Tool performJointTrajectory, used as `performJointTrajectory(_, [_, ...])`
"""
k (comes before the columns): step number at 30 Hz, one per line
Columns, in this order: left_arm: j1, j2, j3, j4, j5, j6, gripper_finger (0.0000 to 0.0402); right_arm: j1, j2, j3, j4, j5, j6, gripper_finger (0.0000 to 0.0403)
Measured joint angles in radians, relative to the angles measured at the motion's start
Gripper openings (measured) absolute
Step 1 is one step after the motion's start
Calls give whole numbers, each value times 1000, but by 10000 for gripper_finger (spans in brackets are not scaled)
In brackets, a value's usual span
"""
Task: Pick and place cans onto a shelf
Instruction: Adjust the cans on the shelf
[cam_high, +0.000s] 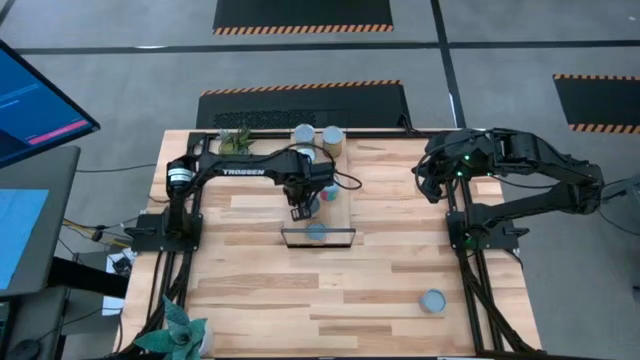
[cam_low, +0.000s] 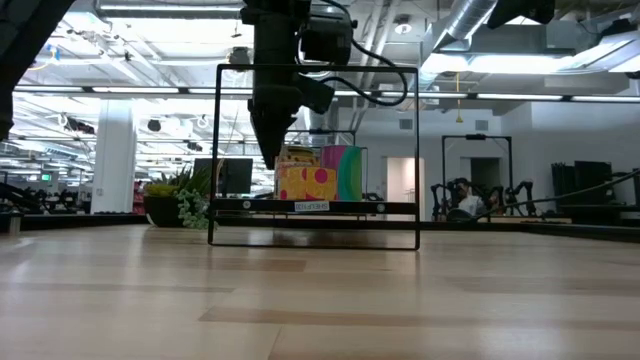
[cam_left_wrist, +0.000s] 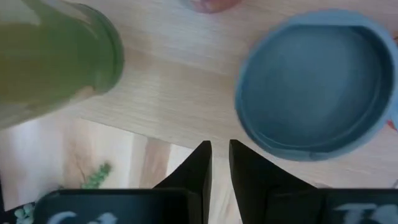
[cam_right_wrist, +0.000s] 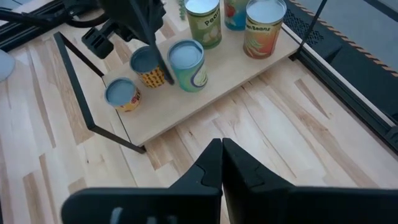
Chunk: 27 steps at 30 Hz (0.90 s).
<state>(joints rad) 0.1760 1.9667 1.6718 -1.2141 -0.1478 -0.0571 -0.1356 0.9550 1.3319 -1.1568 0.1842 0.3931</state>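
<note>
Over the shelf near the middle of the high view, we've got the left gripper hanging with its fingers nearly together and holding nothing, probably just clear of the cans so it won't knock them. Those stand upright, long axes vertical, tops up, while one stray can sits lower right. Our right gripper waits pinched closed at the right edge.

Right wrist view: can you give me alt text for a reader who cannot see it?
A light-wood shelf with a black frame lies on the slatted table, with about six cans standing on it. The left gripper reaches down among the cans, its fingers close together and holding nothing. The right gripper, shut and empty, hovers above the table beside the shelf.
</note>
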Motion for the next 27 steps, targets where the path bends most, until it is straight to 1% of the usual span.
performJointTrajectory(4, [-5, 0, 0, -1, -3, -16, 45, 0, 0, 0, 0, 0, 0, 25])
performJointTrajectory(7, [-3, -2, 0, -20, -70, -19, 45, 0, 0, 0, 0, 0, 0, 28])
performJointTrajectory(9, [3, -8, 11, -33, -87, -28, 45, 0, 0, 0, 0, 0, 0, 28])
performJointTrajectory(11, [5, -17, 46, -37, -86, -33, 45, 0, 0, 0, 0, 0, 0, 27])
performJointTrajectory(14, [2, -40, 119, -59, -113, -31, 45, 0, 0, 0, -5, 0, 0, 24])
performJointTrajectory(16, [0, -58, 156, -57, -97, -24, 45, 0, 0, 0, -19, 0, 0, 23])
performJointTrajectory(19, [-3, -87, 171, -27, -15, -16, 45, 1, 0, 0, -53, -1, 1, 23])
performJointTrajectory(21, [-9, -93, 169, -39, 22, -16, 45, 0, 0, 0, -73, 0, 1, 25])
performJointTrajectory(23, [-25, -95, 168, -74, 23, -12, 45, 0, 0, 0, -97, 0, 14, 26])
performJointTrajectory(27, [-61, -134, 168, -251, 11, 3, 45, 1, 0, 0, -155, 0, 62, 25])
